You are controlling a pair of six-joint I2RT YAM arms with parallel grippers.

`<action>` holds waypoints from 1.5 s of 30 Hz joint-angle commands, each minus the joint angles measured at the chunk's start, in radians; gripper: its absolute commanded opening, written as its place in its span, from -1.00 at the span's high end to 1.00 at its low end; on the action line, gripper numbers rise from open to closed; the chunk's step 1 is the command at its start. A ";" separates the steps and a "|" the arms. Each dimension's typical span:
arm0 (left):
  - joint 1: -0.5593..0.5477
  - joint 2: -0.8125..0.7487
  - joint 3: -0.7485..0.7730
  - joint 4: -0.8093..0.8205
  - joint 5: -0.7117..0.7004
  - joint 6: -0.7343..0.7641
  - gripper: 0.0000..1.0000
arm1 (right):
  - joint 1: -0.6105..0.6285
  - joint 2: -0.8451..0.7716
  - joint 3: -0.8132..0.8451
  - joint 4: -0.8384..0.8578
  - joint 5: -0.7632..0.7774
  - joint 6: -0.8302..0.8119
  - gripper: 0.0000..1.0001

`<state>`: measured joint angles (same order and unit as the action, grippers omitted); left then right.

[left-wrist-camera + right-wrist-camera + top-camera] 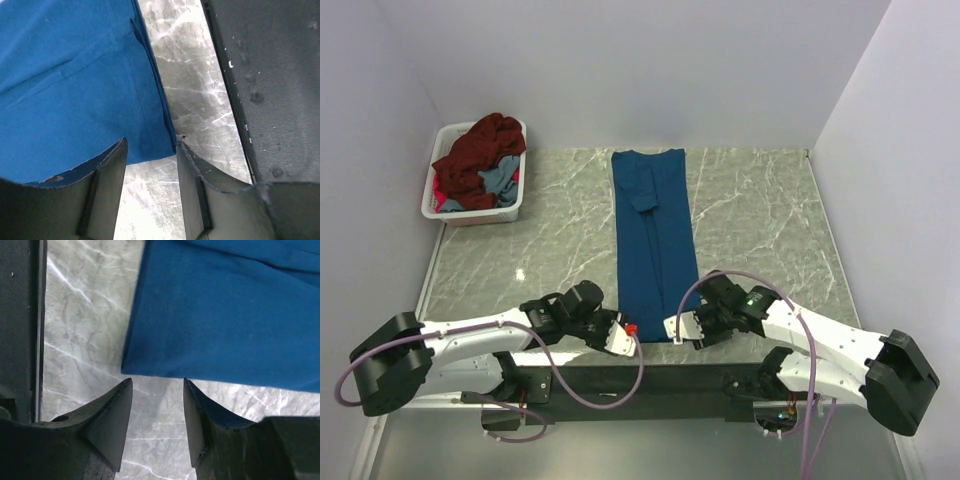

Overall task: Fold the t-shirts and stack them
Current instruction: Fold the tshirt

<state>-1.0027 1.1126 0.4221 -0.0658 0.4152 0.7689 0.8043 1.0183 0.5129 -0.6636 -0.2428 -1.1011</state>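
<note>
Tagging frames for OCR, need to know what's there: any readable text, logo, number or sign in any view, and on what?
None readable in any view.
blue shirt: plain, no print or tag showing.
basket and the piled shirts in it: no lettering.
left arm and right arm: no legible marking, only a green light.

Shirt (655, 235): lengthwise on table (770, 220), mid-width, running near to far.
Basket (470, 215): table's far left corner, shirts (480, 160) piled in it.
Left gripper (150, 145): at Shirt's near left corner.
Right gripper (157, 382): at Shirt's near right corner.
</note>
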 commanded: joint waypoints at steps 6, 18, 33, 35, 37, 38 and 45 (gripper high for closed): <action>-0.016 0.085 0.050 0.015 -0.027 0.067 0.03 | 0.085 0.005 -0.045 0.025 0.065 -0.049 -0.07; -0.036 0.202 0.104 -0.080 -0.075 0.113 0.16 | 0.116 0.100 -0.010 0.022 0.100 -0.026 0.08; -0.036 0.185 0.095 -0.089 -0.064 0.133 0.12 | 0.130 0.089 0.029 -0.016 0.060 0.000 -0.06; -0.036 0.182 0.095 -0.092 -0.062 0.135 0.09 | 0.139 0.077 0.032 -0.013 0.053 0.010 -0.06; -0.037 0.182 0.092 -0.094 -0.062 0.138 0.08 | 0.147 0.065 0.032 -0.013 0.050 0.017 -0.06; -0.037 0.182 0.092 -0.094 -0.064 0.141 0.08 | 0.151 0.065 0.033 -0.014 0.046 0.018 -0.06; -0.036 0.181 0.090 -0.091 -0.064 0.147 0.07 | 0.161 0.106 0.024 0.005 0.049 0.044 0.02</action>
<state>-1.0340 1.3025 0.5114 -0.1120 0.3553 0.8970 0.9558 1.1015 0.5102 -0.6712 -0.1818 -1.0801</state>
